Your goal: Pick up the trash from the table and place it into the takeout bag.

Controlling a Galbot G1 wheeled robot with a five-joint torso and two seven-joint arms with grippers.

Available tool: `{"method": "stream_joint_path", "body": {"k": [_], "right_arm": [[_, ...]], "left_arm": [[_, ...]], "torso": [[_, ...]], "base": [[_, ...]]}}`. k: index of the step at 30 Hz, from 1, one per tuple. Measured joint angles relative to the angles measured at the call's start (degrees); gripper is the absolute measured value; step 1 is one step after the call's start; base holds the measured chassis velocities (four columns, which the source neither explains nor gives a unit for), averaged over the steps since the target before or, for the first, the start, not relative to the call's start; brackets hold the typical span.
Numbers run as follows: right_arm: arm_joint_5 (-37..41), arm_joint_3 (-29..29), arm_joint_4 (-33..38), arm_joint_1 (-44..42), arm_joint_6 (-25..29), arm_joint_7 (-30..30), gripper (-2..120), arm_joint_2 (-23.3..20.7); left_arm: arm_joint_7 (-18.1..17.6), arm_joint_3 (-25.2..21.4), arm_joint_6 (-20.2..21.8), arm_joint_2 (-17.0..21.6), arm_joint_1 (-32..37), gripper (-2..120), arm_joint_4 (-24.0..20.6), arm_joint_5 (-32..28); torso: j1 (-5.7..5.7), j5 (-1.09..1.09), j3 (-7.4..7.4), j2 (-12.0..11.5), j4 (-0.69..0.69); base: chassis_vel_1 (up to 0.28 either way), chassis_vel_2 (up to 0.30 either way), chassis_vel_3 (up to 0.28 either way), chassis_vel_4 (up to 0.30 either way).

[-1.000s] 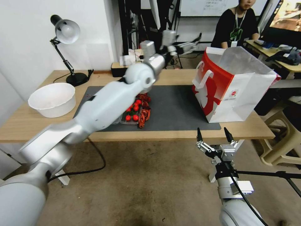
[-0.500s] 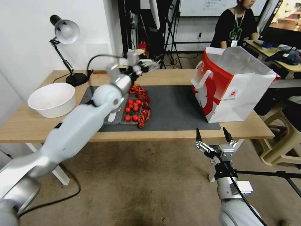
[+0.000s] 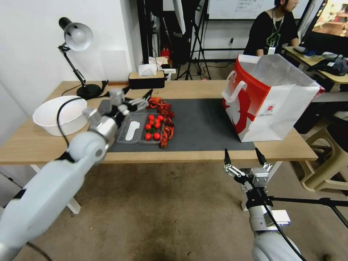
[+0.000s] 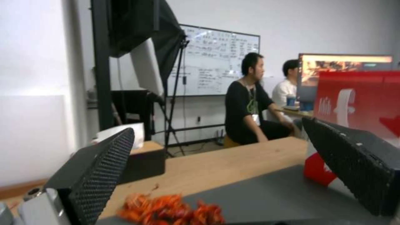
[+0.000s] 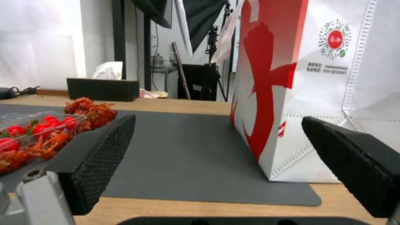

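The trash on the table (image 3: 203, 88) is a clear tray of cherry tomatoes (image 3: 153, 127) and loose red crayfish shells (image 3: 161, 106) on the dark grey mat (image 3: 203, 123). My left gripper (image 3: 139, 97) hovers open and empty over the mat's left end, just left of the shells. In its wrist view the shells (image 4: 167, 210) lie just below the fingers (image 4: 100, 168). The takeout bag (image 3: 270, 98) stands open at the mat's right end. My right gripper (image 3: 243, 157) is open and empty before the table's front edge, facing the bag (image 5: 292, 87).
A white bowl (image 3: 59, 114) sits at the table's left end, with a desk lamp (image 3: 78, 40) behind it. A dark tissue box (image 3: 146, 79) stands at the back edge. A clear tray holding a white utensil (image 3: 131, 131) lies beside the tomatoes. A beige stool (image 3: 326, 163) stands to the right.
My left arm has swung back from high near the bag to the left and come down to well above the mat's left end. The right arm has barely moved.
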Motion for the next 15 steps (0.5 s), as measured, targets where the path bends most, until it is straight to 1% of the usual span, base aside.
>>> {"method": "stream_joint_path", "body": {"k": [2,3,6,8,11,15], "right_arm": [[-0.3,-0.3,-0.3,0.1,0.1,0.0,100,0.1],[-0.3,-0.3,-0.3,0.1,0.1,0.0,100,0.1],[-0.6,-0.8,-0.5,0.1,0.2,0.0,100,0.3],[-0.6,-0.9,-0.5,0.1,0.3,0.0,100,0.3],[-0.7,-1.1,-0.6,0.2,0.3,0.0,100,0.4],[-0.8,-1.2,-0.6,0.2,0.3,0.0,100,0.4]], "left_arm": [[-0.2,-2.6,-0.3,-0.6,3.9,100,-1.4,1.5],[-0.2,-2.6,-0.3,-0.6,3.9,100,-1.4,1.5],[-0.7,-6.0,-0.9,-2.6,9.8,100,-2.7,4.0],[-0.7,-6.8,-1.0,-3.2,10.9,100,-2.9,4.6],[-0.7,-10.3,-1.6,-5.7,16.1,100,-3.9,7.5],[-0.7,-12.1,-1.8,-7.3,18.6,100,-4.5,9.0]], "torso": [[0.00,0.01,0.00,0.0,0.01],[0.00,0.01,0.00,0.0,0.01],[0.01,0.00,0.00,0.0,0.02],[0.01,0.00,0.00,0.0,0.01],[0.01,0.00,0.00,0.0,0.02],[0.00,0.00,0.00,0.0,0.02]], "base": [[0.000,0.000,0.000,0.000],[0.000,0.000,0.000,0.000],[0.000,0.000,0.000,0.000],[0.000,0.000,0.000,0.000],[0.000,0.000,0.000,0.000],[0.000,0.000,0.000,0.000]]}}
